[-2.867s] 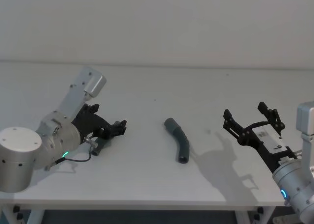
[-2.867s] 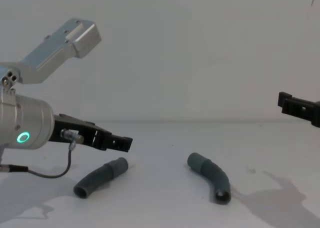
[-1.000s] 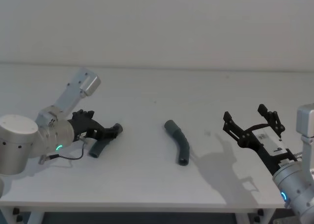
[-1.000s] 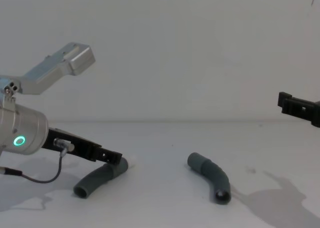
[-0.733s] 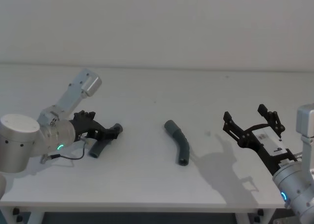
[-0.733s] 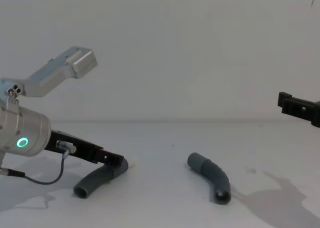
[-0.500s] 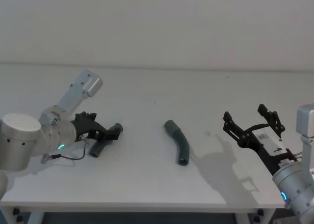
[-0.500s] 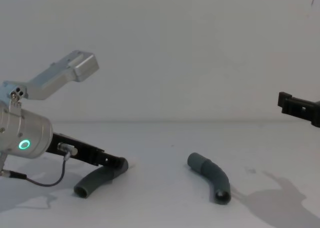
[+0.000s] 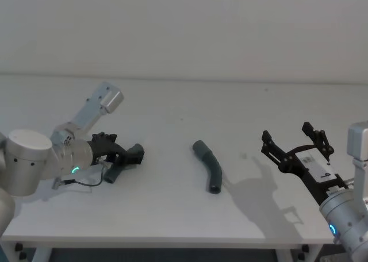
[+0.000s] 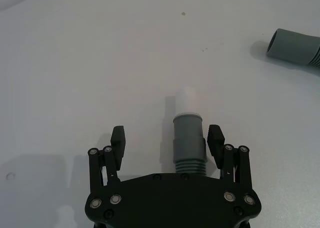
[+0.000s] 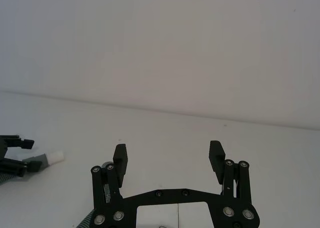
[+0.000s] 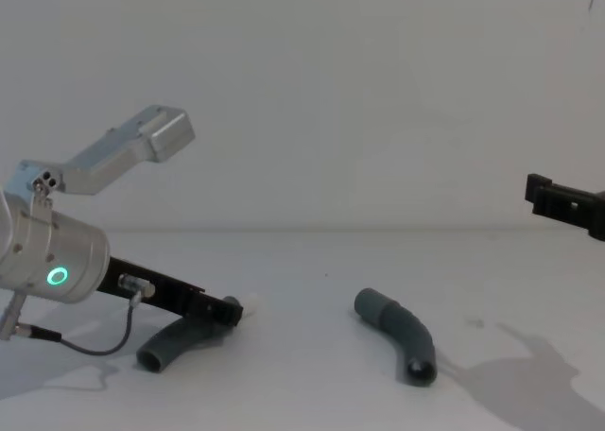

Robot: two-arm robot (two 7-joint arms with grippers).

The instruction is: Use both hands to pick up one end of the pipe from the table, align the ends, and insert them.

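The left gripper, spread wide, sits around one pipe piece near the tabletop's left edge, the other pipe piece lies mid-tabletop, and the right gripper hangs spread wide near the right edge.

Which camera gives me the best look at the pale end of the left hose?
Left wrist view: the pale end pokes out clear past the open left gripper. Right wrist view shows it far off; head and chest views have the gripper largely over it.

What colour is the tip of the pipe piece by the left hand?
White tip on a dark grey pipe piece; clearest in the left wrist view.
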